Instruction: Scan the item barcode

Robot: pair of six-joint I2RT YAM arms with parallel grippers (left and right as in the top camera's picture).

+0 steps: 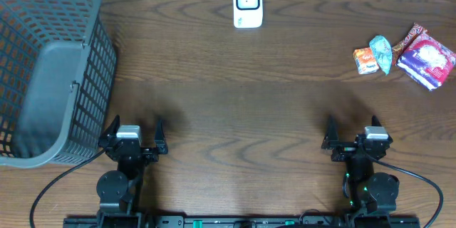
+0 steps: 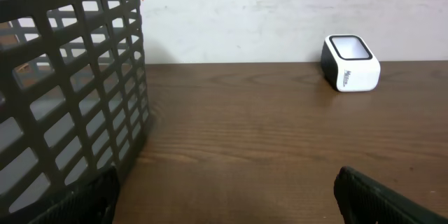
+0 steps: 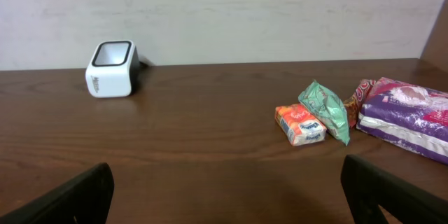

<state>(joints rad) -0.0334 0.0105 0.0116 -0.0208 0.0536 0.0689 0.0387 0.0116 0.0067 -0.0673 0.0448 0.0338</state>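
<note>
- Lying in a loose cluster near the bench's (image 1: 228, 100) far right corner: an orange snack packet (image 1: 365, 60), a green twisted-foil packet (image 1: 381, 51), a brown-and-red wrapper (image 1: 406, 39) and a purple-and-white pouch (image 1: 427, 60), the packets touching or overlapping one another.
- Judging all four as light, thin-film, crinkly goods, yielding under pressure and likely slipping a little on glossy faces; nothing fragile-looking.
- Favouring the orange snack packet (image 3: 299, 124) as the easiest pick: small, blocky, sitting at the cluster's near-left fringe, though with one long side against the green packet.
- Treating the green twisted-foil packet (image 3: 325, 110) as awkward, leaning against the orange one with a crumpled, tapering shape; better pinched at its thicker middle.
- Reading the purple-and-white pouch (image 3: 406, 117) as flat and floppy, probably sagging if lifted by one edge; no barcode showing on any upward face, so turning over likely needed.
- Standing at the bench's far edge, around its middle: a white barcode scanner (image 1: 247, 3) with a pale, dark-rimmed window (image 2: 352, 46) facing up and slightly forward.
- Resting along the bench's left edge: a grey mesh basket (image 1: 43, 71), with nothing visible inside.
- Hanging wide apart and holding nothing, near the front edge: the left tool (image 1: 133, 137) beside the basket, the right tool (image 1: 353, 141) nearer the packets.
</note>
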